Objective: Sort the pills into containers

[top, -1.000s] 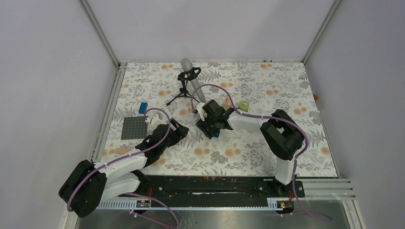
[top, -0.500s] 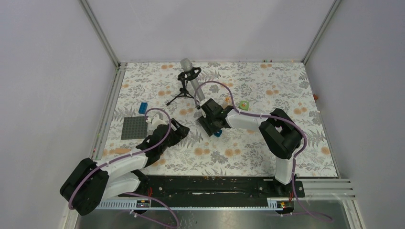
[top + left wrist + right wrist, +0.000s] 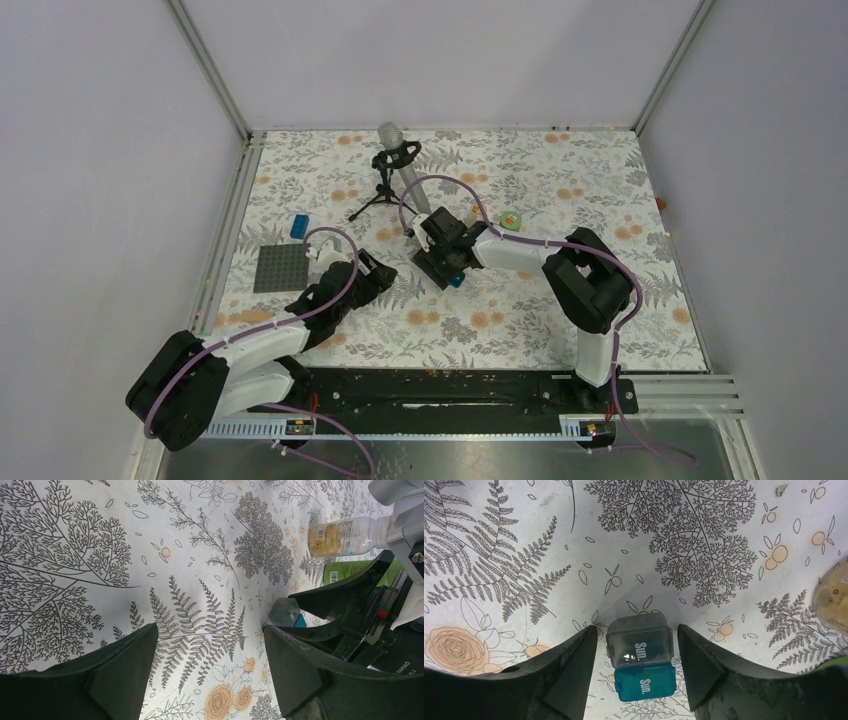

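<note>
Straddling the teal-and-clear "Sun." pill box (image 3: 640,662) at lower centre of the right wrist view with right end effector (image 3: 637,632) spread and seemingly clear of it; probably light, stiff, slick plastic, best pinched across the teal compartment; left end effector (image 3: 210,630) agape, empty.

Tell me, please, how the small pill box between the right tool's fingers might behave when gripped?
The pill box looks like smooth plastic: probably light, stiff, somewhat slippery. Its clear compartment seems closed.
</note>
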You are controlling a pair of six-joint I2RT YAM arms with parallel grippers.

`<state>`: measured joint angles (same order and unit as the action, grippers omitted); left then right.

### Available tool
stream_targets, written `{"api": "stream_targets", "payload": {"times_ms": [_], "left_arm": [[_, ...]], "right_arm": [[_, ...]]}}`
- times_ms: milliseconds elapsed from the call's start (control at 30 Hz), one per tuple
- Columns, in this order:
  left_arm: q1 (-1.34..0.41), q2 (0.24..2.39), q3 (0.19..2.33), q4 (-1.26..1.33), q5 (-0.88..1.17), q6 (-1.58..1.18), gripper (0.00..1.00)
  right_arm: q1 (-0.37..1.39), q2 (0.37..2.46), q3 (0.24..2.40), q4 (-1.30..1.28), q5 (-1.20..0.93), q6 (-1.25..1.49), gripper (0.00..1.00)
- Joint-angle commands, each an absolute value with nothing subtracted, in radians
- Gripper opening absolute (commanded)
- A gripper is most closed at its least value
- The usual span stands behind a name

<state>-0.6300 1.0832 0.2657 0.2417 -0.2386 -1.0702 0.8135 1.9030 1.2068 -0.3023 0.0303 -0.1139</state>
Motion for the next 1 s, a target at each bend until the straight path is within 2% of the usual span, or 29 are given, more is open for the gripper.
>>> {"api": "stream_targets", "payload": {"times_ms": [0,167,400,533,767,967], "left_arm": [[-0.624,1.090,0.253,0.299,-0.220,-1.069,0.78],[-0.623,1.110,0.253,0.325,-0.198,-1.066,0.78],[-0.624,1.143,0.240,0.385,-0.159,-1.062,0.78],[-0.627,1.164,0.224,0.487,-0.076,-1.030,0.78],[-0.686,1.190,0.200,0.744,0.062,-0.956,0.78],[-0.751,1.200,0.207,0.866,0.094,-0.948,0.78]], "right_arm": [[0.824,1.901,1.239,-0.326,0.029,-0.212,0.66],[0.824,1.902,1.243,-0.322,0.035,-0.217,0.60],[0.824,1.879,1.231,-0.280,0.039,-0.170,0.37],[0.824,1.846,1.258,-0.319,0.054,-0.044,0.36],[0.824,1.704,1.221,-0.330,0.065,0.368,0.36],[0.824,1.626,1.195,-0.331,0.049,0.587,0.38]]}}
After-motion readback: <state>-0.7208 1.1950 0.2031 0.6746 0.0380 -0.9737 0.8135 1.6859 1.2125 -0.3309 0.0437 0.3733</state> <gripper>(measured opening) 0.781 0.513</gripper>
